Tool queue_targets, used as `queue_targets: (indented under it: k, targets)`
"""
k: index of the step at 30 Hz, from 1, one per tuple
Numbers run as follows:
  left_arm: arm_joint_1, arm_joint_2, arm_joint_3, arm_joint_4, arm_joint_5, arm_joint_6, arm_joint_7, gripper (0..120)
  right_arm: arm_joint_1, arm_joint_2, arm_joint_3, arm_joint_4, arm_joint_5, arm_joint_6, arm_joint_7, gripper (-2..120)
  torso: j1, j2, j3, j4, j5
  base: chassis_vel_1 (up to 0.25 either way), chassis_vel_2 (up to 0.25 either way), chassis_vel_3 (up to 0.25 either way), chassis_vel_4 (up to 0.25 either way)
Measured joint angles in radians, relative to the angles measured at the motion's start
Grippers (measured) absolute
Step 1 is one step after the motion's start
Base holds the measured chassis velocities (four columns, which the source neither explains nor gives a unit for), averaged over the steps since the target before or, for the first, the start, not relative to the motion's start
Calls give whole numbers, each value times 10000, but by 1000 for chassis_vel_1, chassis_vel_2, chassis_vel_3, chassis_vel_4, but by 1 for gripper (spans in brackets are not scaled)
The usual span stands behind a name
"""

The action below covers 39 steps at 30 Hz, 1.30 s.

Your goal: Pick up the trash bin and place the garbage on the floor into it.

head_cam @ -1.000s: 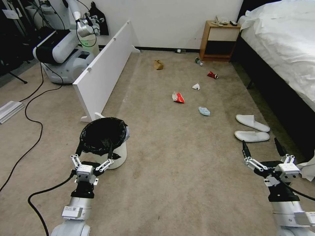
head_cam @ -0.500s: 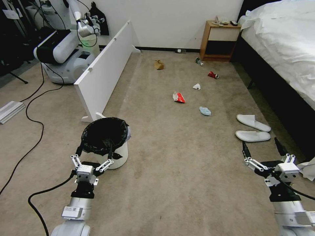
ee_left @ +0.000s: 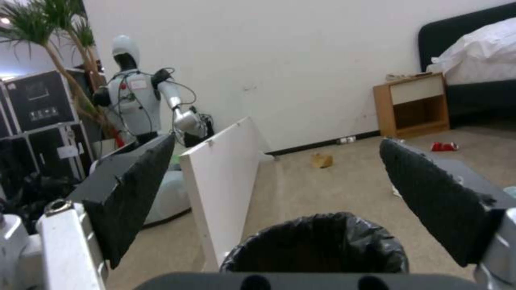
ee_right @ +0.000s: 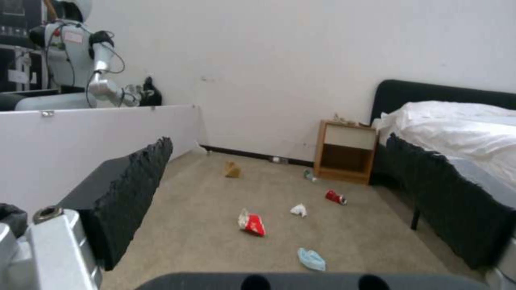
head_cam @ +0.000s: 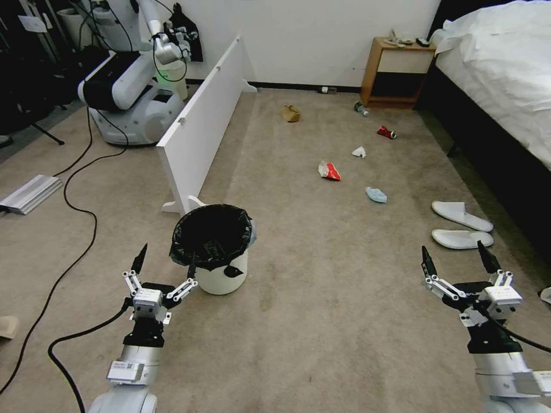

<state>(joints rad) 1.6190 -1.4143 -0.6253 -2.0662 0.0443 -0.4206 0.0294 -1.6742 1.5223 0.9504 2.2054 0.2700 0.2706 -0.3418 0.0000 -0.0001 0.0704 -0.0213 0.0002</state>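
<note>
bed cut off at right edge — bottle by nightstand too small to read

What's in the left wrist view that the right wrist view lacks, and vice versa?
Left wrist mainly: the bin, its black liner rim between the open left claw fingers, plus a palm and black cases. Right wrist mainly: the red packet, tissue, mask and bottle, framed by the open right claw. Both: the can, paper bag, white board, nightstand, bed and other robot.
</note>
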Motion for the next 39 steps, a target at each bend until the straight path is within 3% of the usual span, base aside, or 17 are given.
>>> queue_targets:
  k: [25, 39]
  targets:
    - [-55, 39, 64, 31, -25, 1, -64, 100, 43, 84, 145, -103, 95, 150, -449, 100, -1, 1, 0, 0, -3, -11, 1, 10, -3]
    - [-63, 55, 73, 36, -36, -2, -42, 100, 45, 139, 134, -133, 78, 200, -492, 100, 0, 1, 1, -3, -2, -213, 211, 203, -197]
